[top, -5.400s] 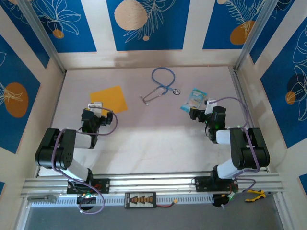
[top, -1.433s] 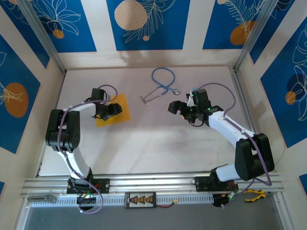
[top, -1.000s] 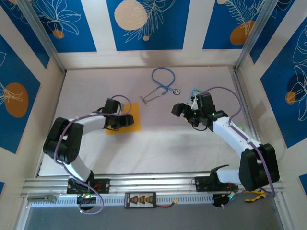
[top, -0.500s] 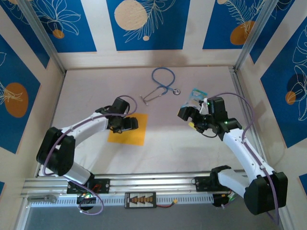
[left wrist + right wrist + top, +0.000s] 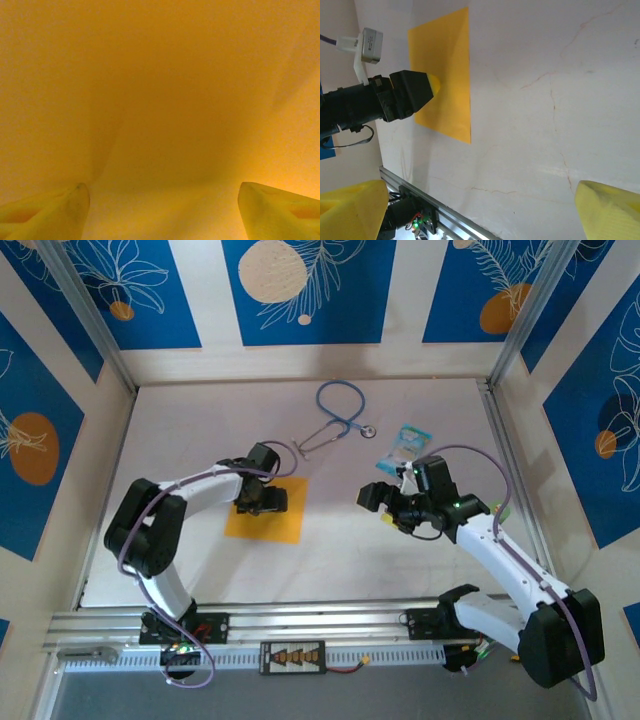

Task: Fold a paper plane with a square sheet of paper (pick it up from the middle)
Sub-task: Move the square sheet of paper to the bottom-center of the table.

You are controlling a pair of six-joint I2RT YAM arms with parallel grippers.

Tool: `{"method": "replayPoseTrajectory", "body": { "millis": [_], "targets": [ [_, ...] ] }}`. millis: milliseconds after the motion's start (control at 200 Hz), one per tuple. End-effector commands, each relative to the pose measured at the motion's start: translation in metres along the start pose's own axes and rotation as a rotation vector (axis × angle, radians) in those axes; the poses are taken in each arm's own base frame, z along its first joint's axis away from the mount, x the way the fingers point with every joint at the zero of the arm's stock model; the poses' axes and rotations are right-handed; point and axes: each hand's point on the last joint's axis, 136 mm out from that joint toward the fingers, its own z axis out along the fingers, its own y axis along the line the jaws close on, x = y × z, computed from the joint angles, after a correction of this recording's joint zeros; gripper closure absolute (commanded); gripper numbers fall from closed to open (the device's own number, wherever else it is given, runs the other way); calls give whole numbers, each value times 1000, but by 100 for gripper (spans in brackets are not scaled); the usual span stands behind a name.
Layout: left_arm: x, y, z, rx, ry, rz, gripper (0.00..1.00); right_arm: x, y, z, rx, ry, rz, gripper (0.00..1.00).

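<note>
The top external camera is looking down from above and behind the arms' bases [image 5: 180, 625], taking in the whole table [image 5: 340, 550]. The left wrist camera is pointing straight at the square sheet of paper [image 5: 160, 100] from very close, the left gripper [image 5: 160, 212] showing its fingertips [image 5: 50, 215] at the bottom corners. The right wrist camera is facing left across the table from farther off, sharing the sheet and left gripper with the overhead view.

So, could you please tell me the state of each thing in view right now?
square sheet of paper: unfolded, flat on the table.
left gripper: jaws open, low over the sheet.
right gripper: jaws open, empty.
stethoscope: lying loose on the table.
light-blue packet: lying flat, untouched.
</note>
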Motion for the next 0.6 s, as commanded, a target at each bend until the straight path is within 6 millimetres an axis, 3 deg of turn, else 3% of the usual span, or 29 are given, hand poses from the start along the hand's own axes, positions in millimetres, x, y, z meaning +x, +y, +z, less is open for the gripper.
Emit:
{"method": "replayPoseTrajectory", "body": {
  "millis": [0,340,595],
  "targets": [
    [-6,-5,11,15,23,-31,24,0,0,-5,-3,-22,-7,4],
    [37,-17,39,105,162,-84,31,-13,-3,5,8,-26,29,3],
    [70,-33,32,128,186,-74,32,-15,-10,13,32,-14,54,3]
  ]
}}
